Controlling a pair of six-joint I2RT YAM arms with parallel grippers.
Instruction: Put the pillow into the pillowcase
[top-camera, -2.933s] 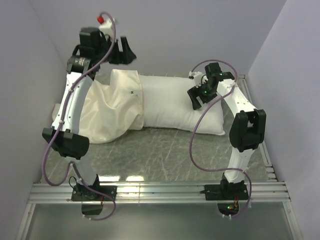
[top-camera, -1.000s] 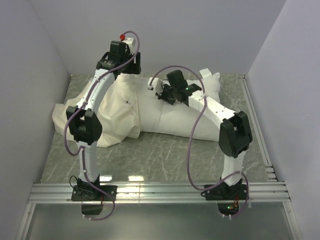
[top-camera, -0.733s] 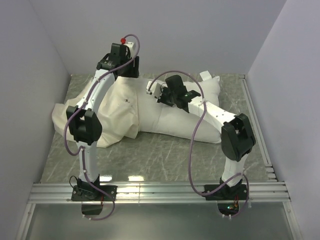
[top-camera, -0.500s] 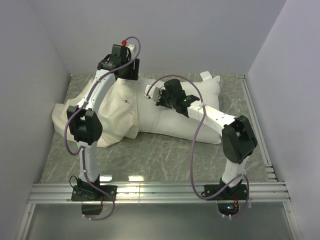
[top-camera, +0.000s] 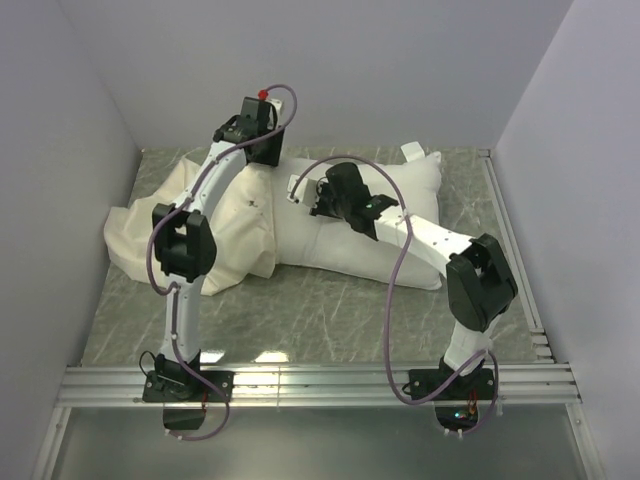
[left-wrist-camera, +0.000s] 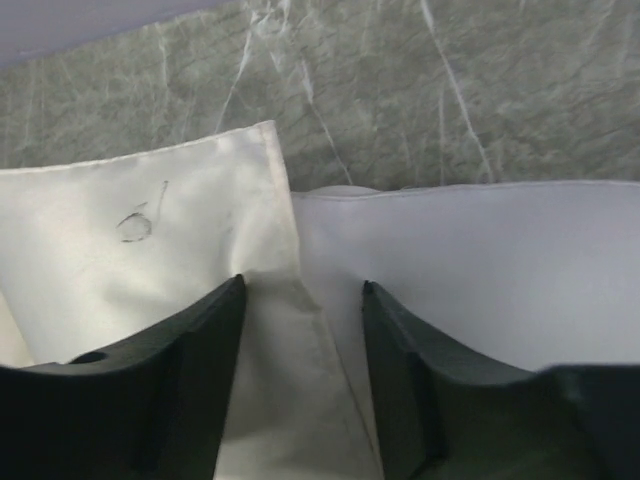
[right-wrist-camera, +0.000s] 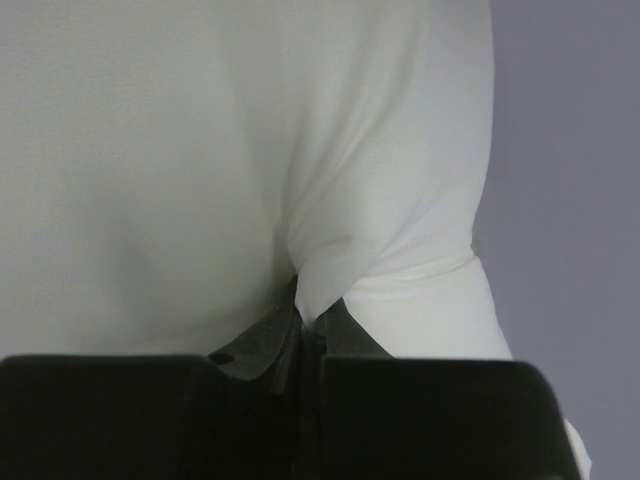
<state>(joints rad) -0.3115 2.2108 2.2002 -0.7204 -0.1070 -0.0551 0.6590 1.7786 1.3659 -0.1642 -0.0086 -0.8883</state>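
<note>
Your pillow (top-camera: 425, 190) lies along the far side of the worktop (top-camera: 330, 310), with its right end pushed towards the far right corner. A small white tag (top-camera: 412, 151) sticks up at that end. The pillowcase (top-camera: 240, 235) is spread over the far left part, reaching almost to the left edge. Its open end meets the pillow's left end near the middle of the far edge.

Your left pincer (left-wrist-camera: 300, 290) sits at that far edge, pointing down with its jaws apart and gripping nothing. In the left wrist view the pillowcase's hemmed edge runs between its fingers (left-wrist-camera: 190, 380), a small pen-like mark shows on the cloth beside them, and the pillow lies just right of the hem.

Your right pincer (right-wrist-camera: 310, 325) is closed on a pinch of pale cloth that rises in a peak above its tips. The cloth has a stitched band and a creamy tint, but it is the pillow's own cloth.

Two things are in your way. The right arm (top-camera: 430, 240) stretches diagonally across the top of the pillow, and its purple cable (top-camera: 392, 290) loops down over the pillow's near side. The left arm (top-camera: 185, 245) stands over the pillowcase, its elbow above the near part of the cloth. The side walls hem in both ends, and metal rails (top-camera: 300, 385) line the near edge.
</note>
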